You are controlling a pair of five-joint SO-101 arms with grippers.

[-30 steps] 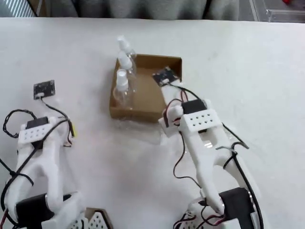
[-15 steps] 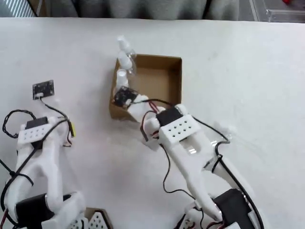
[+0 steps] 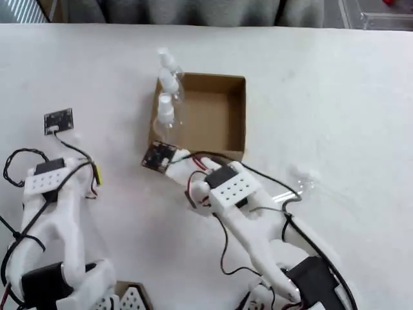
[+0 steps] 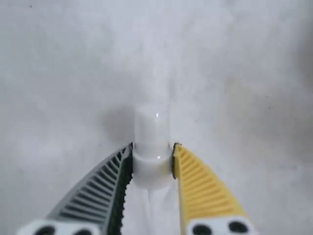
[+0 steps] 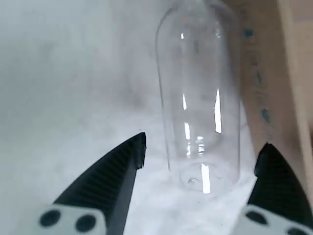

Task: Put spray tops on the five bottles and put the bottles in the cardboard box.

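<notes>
The cardboard box [image 3: 233, 119] stands mid-table, open side up. Three clear bottles with spray tops [image 3: 166, 107] stand along its left inner wall. My right gripper [image 5: 200, 164] is open, low at the box's front left corner. A clear bottle without a top [image 5: 199, 98] lies between its fingers beside the box wall [image 5: 296, 73]. On the left of the table, my left gripper [image 4: 152, 159] is shut on a white spray top [image 4: 152, 142] just above the surface. In the high view its yellow finger [image 3: 97, 174] shows beside the arm.
Another clear bottle [image 3: 313, 182] lies on the white table to the right of the right arm. The right arm [image 3: 232, 190] stretches across the table in front of the box. There is open table to the left of the box and behind it.
The right arm has swung left and toward the front from over the box's front right part to its front left corner, coming down to the table. The left arm has kept still.
</notes>
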